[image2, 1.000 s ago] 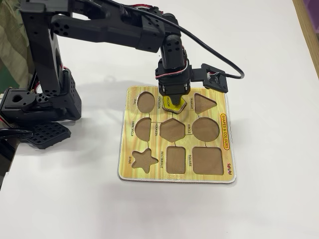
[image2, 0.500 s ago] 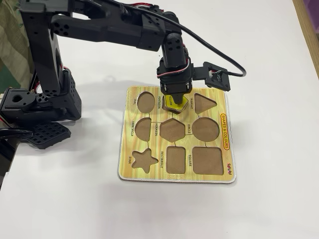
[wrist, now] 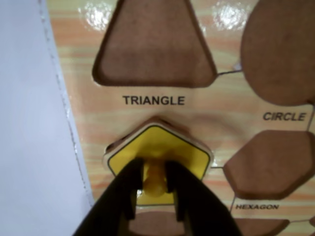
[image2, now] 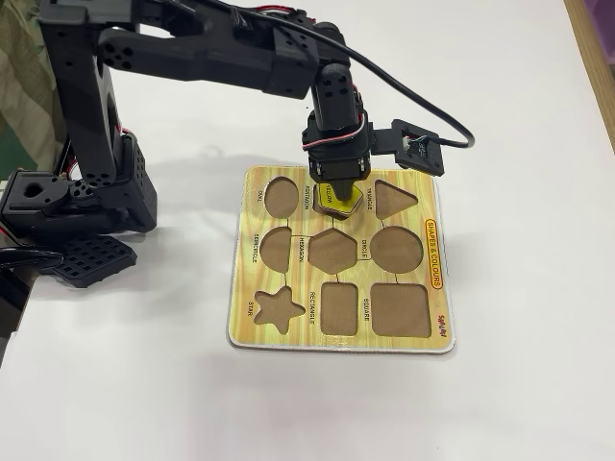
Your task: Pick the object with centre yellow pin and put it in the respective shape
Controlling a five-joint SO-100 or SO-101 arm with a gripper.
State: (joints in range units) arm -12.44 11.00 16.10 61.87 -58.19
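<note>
Yellow is what I see first: the five-sided piece [wrist: 158, 150] with its yellow pin [wrist: 154, 181] sits over the pentagon recess of the wooden puzzle board [image2: 248, 322], which lies flat on the white tabletop [image2: 519, 384]. My hand [wrist: 154, 196] is pinching the pin between its two black fingers [wrist: 124, 189]. In the wrist view the piece looks slightly proud and skewed: a sliver of brown recess shows at its upper left edge, so I judge it not fully seated. The carrying seems done; what is left is settling it flush and letting go. The triangle [wrist: 155, 42], circle [wrist: 280, 49] and hexagon [wrist: 270, 164] recesses are empty.
</note>
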